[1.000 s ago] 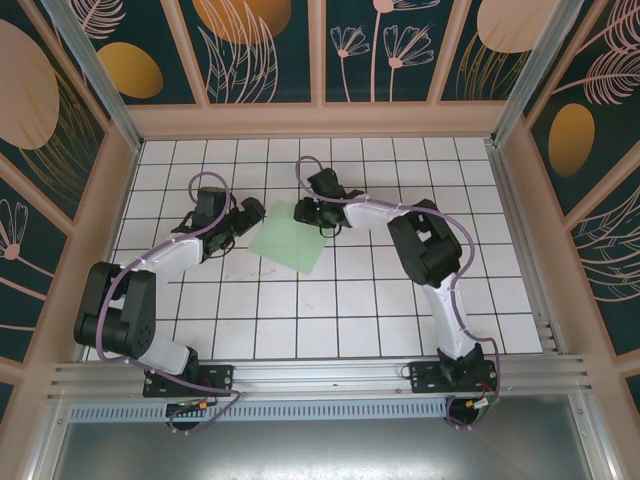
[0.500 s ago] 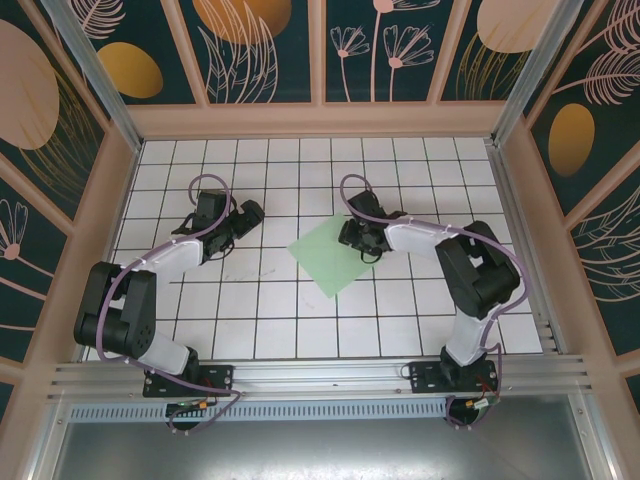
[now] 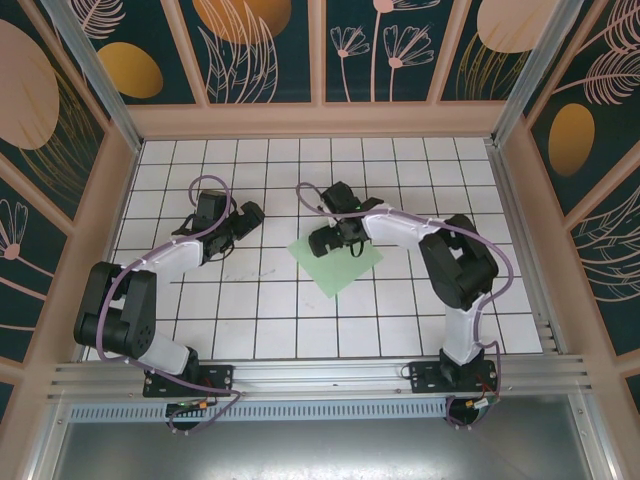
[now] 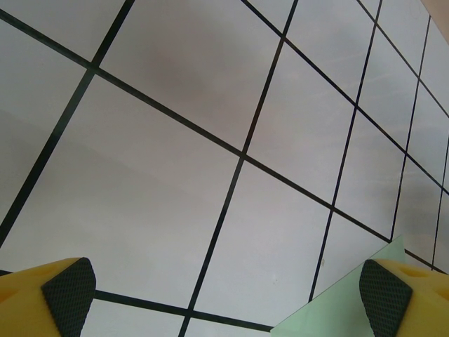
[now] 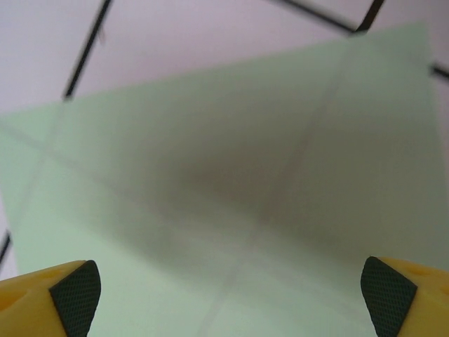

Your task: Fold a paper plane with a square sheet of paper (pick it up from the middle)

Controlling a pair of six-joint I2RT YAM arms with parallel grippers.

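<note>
Square sheet of paper [image 3: 347, 270] lay flat mid-way across the table [image 3: 200, 320], turned like a diamond. Right gripper [image 3: 325, 240] was over its far-left part, jaws wide, empty. Left gripper [image 3: 245, 214] stood left of the sheet, wide too. Paper looked thin, light and floppy, and was probably best pinched at centre.

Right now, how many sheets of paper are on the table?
1. The square sheet of paper lies flat near the middle of the table, below the open right hand; its corner also shows in the left wrist view. No other seems hidden.
</note>
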